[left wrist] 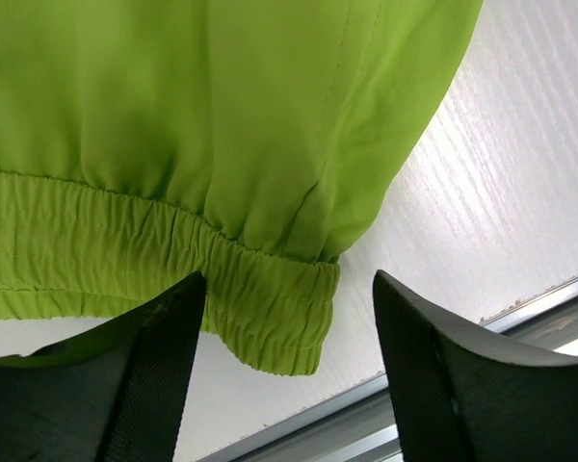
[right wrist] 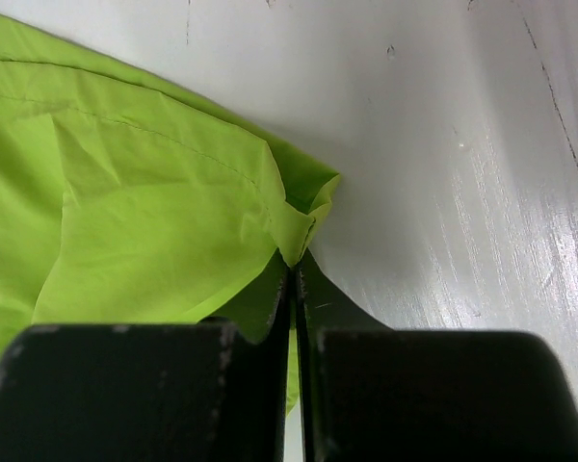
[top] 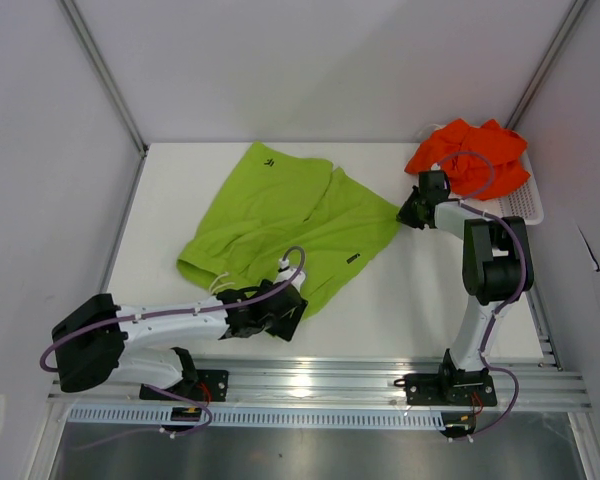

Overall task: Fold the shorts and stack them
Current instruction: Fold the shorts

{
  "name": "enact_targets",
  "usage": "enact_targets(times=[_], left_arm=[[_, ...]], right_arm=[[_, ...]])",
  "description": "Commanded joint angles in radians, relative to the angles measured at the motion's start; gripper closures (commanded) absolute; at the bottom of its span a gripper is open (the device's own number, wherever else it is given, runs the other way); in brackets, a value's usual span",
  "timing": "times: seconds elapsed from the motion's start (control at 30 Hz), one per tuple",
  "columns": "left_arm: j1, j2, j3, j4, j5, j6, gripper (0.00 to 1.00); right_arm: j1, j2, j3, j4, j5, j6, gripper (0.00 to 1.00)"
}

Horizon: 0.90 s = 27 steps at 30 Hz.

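The lime green shorts [top: 290, 215] lie spread on the white table. My right gripper [top: 411, 213] is shut on their right hem corner [right wrist: 303, 217], the fabric pinched between the fingertips. My left gripper [top: 294, 310] stands open at the near waistband corner [left wrist: 270, 313], which lies between its fingers [left wrist: 159, 375] without being clamped. The orange-red shorts [top: 470, 155] sit crumpled in the basket at the back right.
A white mesh basket [top: 525, 205] stands at the back right beside the right arm. A metal rail [top: 320, 380] runs along the table's near edge, close to the left gripper. White walls enclose the table on three sides.
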<state>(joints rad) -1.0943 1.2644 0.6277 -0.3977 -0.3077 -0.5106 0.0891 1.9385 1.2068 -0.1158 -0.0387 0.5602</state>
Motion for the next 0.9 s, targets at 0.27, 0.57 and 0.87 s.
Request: enact_targets(times=[0.27,0.57,0.87], left_arm=[[0.008,0.003,-0.022,0.022,0.005,0.009,0.58],[0.002,0.013,0.004,0.004,0.015,0.023,0.96],[-0.11,-0.048,0.177,-0.17,-0.039,-0.034,1.0]], right_arm=[[-0.008,0.005,0.036,0.007,-0.01,-0.011,1.0],[-0.014,0.0,0.034,0.002,-0.009,-0.009,1.0],[-0.041,0.019,0.227,-0.263,0.004,0.024,1.0]])
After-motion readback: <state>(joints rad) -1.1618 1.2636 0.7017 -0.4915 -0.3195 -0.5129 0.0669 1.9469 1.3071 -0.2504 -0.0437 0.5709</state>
